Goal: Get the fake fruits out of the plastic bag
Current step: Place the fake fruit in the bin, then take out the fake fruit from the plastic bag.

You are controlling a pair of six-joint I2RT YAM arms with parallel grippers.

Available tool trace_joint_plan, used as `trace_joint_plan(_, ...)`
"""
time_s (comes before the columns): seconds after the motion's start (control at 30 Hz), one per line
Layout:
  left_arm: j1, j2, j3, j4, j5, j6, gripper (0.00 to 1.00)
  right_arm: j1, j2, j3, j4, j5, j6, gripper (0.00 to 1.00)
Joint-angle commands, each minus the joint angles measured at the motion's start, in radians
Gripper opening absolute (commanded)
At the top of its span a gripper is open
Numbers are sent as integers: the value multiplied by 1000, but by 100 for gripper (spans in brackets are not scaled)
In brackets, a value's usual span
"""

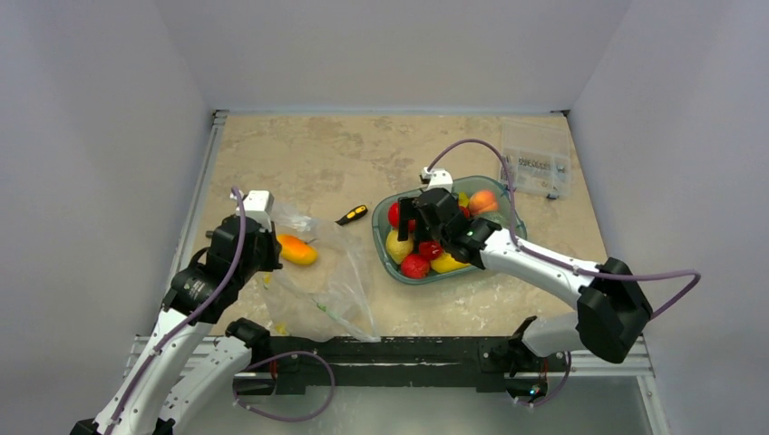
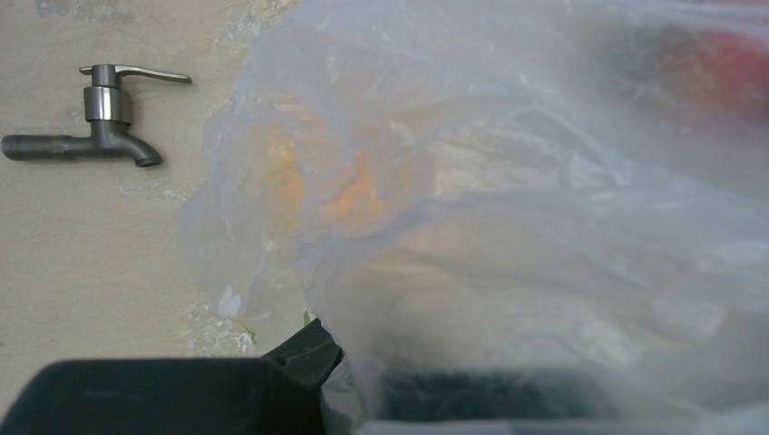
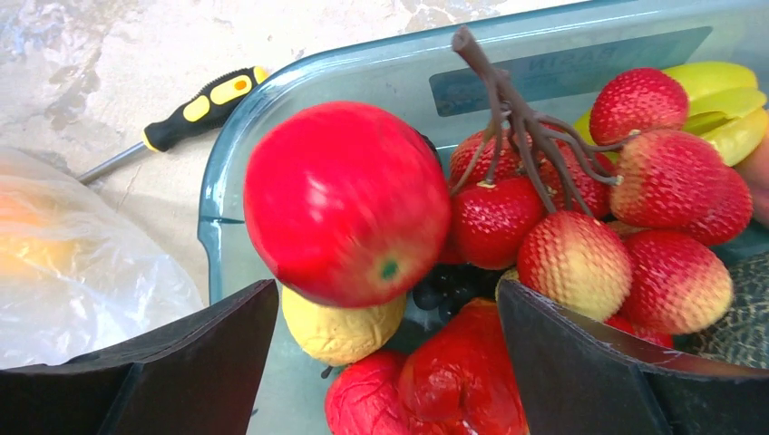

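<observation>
Nearest, left gripper (image 1: 263, 246): at the near left of the table, jaws almost together, pinching the bag's film.
Plastic bag (image 1: 328, 288): clear and crinkled, lying crumpled on the marbled table (image 1: 299, 154) between the two arms, left of the tub.
Mango (image 1: 297, 250): an orange-yellow oval at the bag's far left edge, just beside the left gripper. From the left wrist camera it shows as an orange glow through the film.
Right gripper (image 3: 388, 294): over the tub's left half, jaws wide apart.
Apple (image 3: 346, 204): round, red and blurred, in the gap between the right fingers and above the tub, touching neither finger.
Bunch of red bumpy fruits (image 3: 580, 258): on a brown stem, lying in the tub to the right of the apple.
Tub (image 3: 218, 227): teal-tinted and oval, holding a pale lemon (image 3: 343, 328) among other fruits.
Screwdriver (image 1: 352, 215): black and yellow, on the table just left of the tub's far end.
Compartment box (image 1: 537, 159): clear, at the far right corner.
</observation>
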Motion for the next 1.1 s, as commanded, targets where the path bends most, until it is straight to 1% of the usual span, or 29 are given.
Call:
trace_joint_plan(0.0,-8,2,34,10,4,-4,0,-3,-62,28,-54,25,-16,92)
trace_joint_plan(0.13,-8,2,34,9,4,-4,0,0,-96,34,-66,26,-34,96)
trace_joint_plan(0.23,-8,2,34,10,4,-4,0,15,-134,17,-24,-3,-62,96)
trace_joint_plan(0.3,-8,2,34,10,4,-4,0,40,-160,2,21,-33,-77,94)
trace_joint_plan(0.43,-8,2,34,10,4,-4,0,134,-207,-43,178,-145,-109,86)
trace_joint_plan(0.53,-7,-1,33,12,6,-4,0,226,-196,-69,312,-237,-88,73)
trace_joint_plan(0.6,-7,-1,33,11,8,-4,0,271,-151,-82,400,-291,-64,67)
trace_joint_plan(0.67,-7,3,33,12,9,-4,0,324,-101,-77,474,-312,-52,65)
trace_joint_plan(0.77,-7,6,33,12,12,-4,0,398,-11,-44,555,-271,-54,60)
trace_joint_plan(0.83,-7,8,33,12,12,-4,0,423,55,-9,593,-246,-43,56)
trace_joint_plan(0.9,-8,11,33,13,10,-3,0,441,128,23,654,-228,-41,56)
trace_joint_plan(1.07,-8,38,36,7,-27,0,0,474,321,137,718,-178,-103,56)
